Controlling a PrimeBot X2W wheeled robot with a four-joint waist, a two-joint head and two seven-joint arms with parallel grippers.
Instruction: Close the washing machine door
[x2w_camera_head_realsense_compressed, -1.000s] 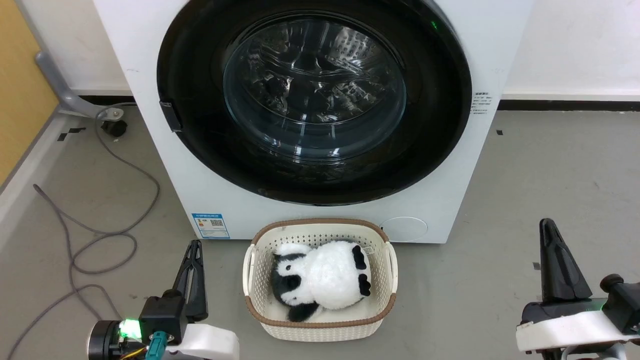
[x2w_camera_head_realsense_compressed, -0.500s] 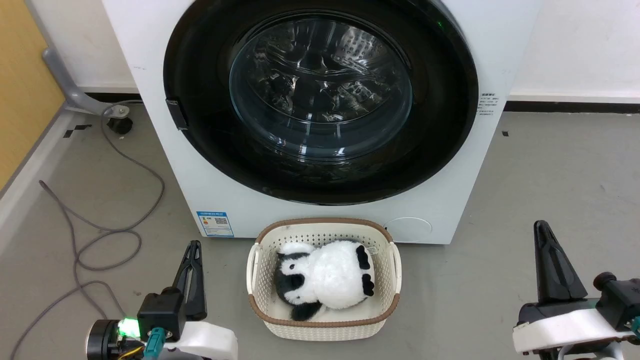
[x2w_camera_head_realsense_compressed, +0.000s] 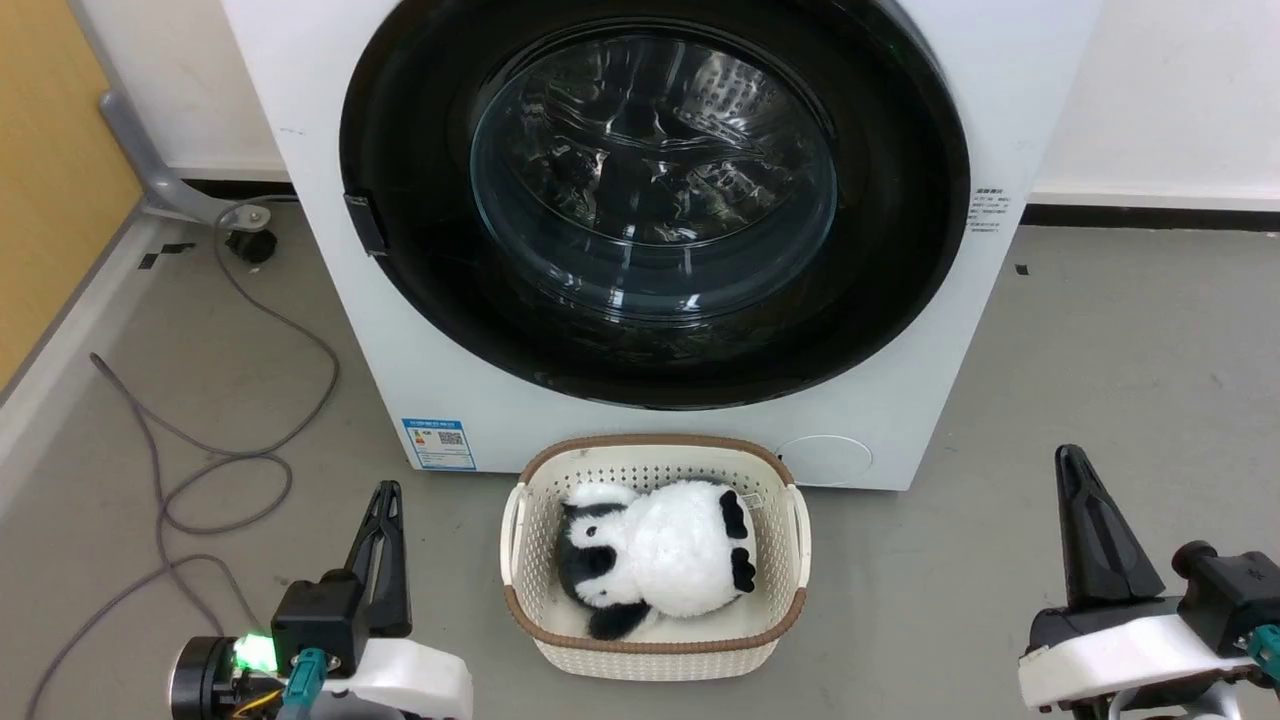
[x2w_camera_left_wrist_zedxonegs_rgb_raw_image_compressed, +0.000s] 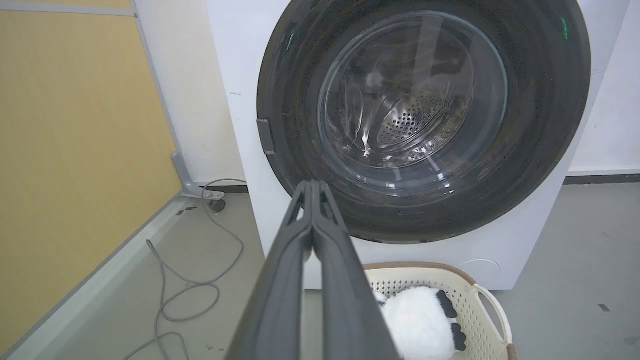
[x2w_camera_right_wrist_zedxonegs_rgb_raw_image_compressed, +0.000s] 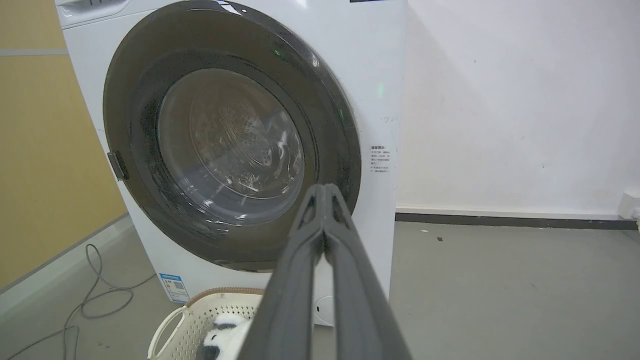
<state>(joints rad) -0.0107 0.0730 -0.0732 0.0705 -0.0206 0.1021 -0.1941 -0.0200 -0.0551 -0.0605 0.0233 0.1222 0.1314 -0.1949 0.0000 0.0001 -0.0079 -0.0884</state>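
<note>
The washing machine door (x2w_camera_head_realsense_compressed: 655, 195) is a large round glossy black disc with a clear glass bowl window, lying flat against the white machine front; the steel drum shows through the glass. It also appears as the washing machine door (x2w_camera_left_wrist_zedxonegs_rgb_raw_image_compressed: 422, 117) and the washing machine door (x2w_camera_right_wrist_zedxonegs_rgb_raw_image_compressed: 230, 140) in the wrist views. My left gripper (x2w_camera_head_realsense_compressed: 386, 492) hangs low at the lower left, shut and empty, well short of the machine. My right gripper (x2w_camera_head_realsense_compressed: 1069, 456) sits at the lower right, shut and empty too. Fingers pressed together show in both wrist views, left gripper (x2w_camera_left_wrist_zedxonegs_rgb_raw_image_compressed: 312, 185), right gripper (x2w_camera_right_wrist_zedxonegs_rgb_raw_image_compressed: 325, 188).
A cream basket (x2w_camera_head_realsense_compressed: 785, 560) holding a plush panda (x2w_camera_head_realsense_compressed: 655, 560) stands on the grey floor right before the machine. A grey cable (x2w_camera_head_realsense_compressed: 240, 440) loops on the floor at the left, beside a yellow panel (x2w_camera_head_realsense_compressed: 50, 170). Open floor lies to the right.
The whole head view has shifted slightly rightward, so the camera has moved. Both grippers stay shut and the door looks the same.
</note>
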